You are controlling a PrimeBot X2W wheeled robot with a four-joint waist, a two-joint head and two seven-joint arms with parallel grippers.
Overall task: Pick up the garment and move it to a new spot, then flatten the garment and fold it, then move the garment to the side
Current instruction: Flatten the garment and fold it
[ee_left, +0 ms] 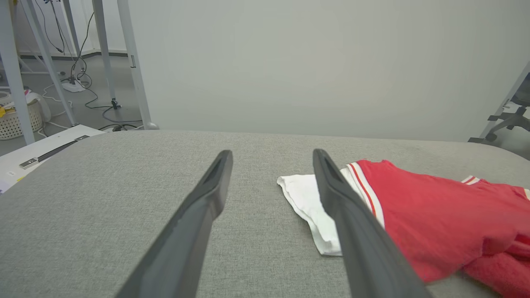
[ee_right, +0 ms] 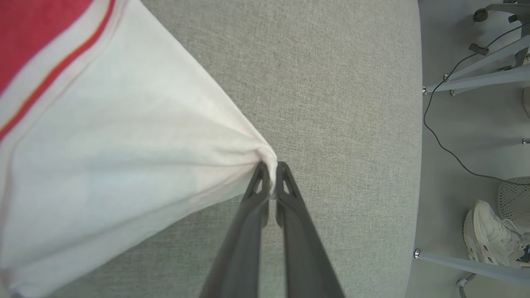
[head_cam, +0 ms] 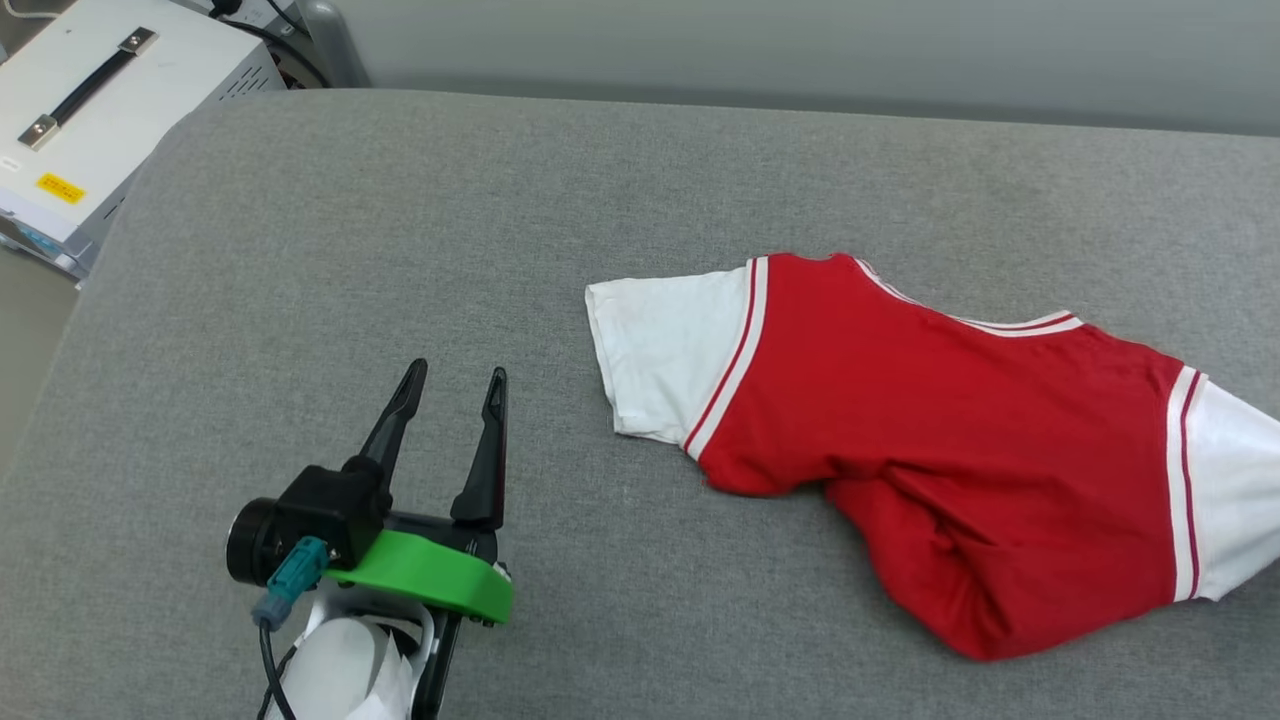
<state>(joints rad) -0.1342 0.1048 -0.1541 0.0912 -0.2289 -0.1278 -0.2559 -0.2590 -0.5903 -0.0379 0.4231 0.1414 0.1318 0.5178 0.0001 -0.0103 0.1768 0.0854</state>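
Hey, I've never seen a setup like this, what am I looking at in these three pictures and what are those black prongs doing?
They're a two-armed robot's grippers. One picture looks down from its head at a grey padded surface with the garment, a red T-shirt with white sleeves. The other two come from cameras on each wrist, looking along the fingers. The left gripper is open, holding nothing, beside the shirt. The right gripper is shut, pinching the edge of a white sleeve and pulling it taut.

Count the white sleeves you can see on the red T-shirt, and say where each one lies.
2. One white sleeve lies flat on the grey surface at the shirt's left end; the other sleeve is at the right end, its tip pinched by the right end effector.
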